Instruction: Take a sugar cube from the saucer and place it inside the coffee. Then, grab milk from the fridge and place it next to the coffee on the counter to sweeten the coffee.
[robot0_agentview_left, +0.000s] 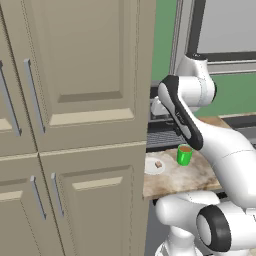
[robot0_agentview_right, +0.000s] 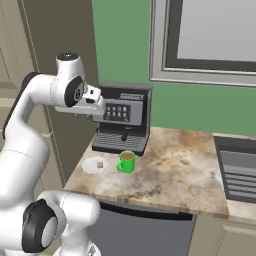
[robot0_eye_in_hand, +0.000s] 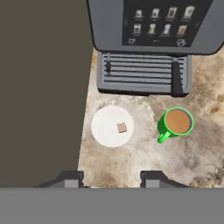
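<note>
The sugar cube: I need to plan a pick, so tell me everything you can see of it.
The sugar cube is a tiny pale tan block, matte and whole. It lies flat on the round white saucer, slightly off its middle toward the green mug. Only the saucer touches it; the mug stands apart on the marbled counter.

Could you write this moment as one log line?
gripper: open, above saucer | sugar cube: on saucer | coffee: beside saucer

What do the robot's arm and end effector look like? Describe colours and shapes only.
The arm is made of smooth, rounded glossy white segments joined by dark grey-black bands and round caps. A long black strip runs along one link. The end effector has two small dark grey, blocky fingertips. No cables are visible.
</note>
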